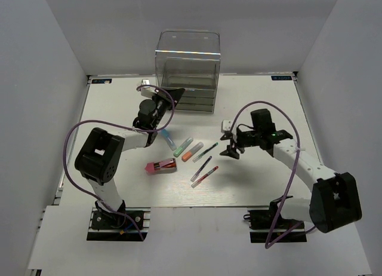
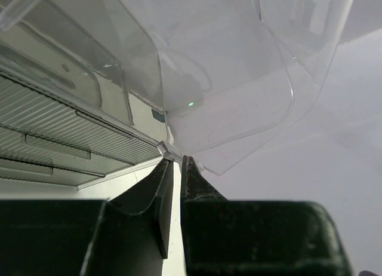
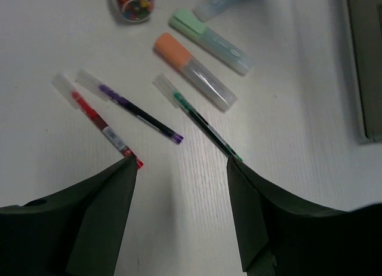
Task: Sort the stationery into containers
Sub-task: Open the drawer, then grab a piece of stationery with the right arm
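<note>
The clear cabinet (image 1: 188, 67) stands at the back of the table. My left gripper (image 1: 161, 103) is at its lower left corner. In the left wrist view its jaws (image 2: 176, 159) are pinched on a small clear tab (image 2: 169, 149) at the edge of a clear drawer (image 2: 239, 103). My right gripper (image 1: 230, 149) is open and empty above the table, just right of the pens. Below it lie a red pen (image 3: 101, 123), a dark pen (image 3: 140, 113), a green-tipped pen (image 3: 203, 122), an orange marker (image 3: 194, 71), a green marker (image 3: 212, 40) and a blue marker (image 3: 224, 0). The clear, pink-capped container of small coloured things lies to the left.
A small white camera mount sits on my right gripper. The ribbed drawer fronts (image 2: 65, 126) fill the left of the left wrist view. Grey walls close in the table on three sides.
</note>
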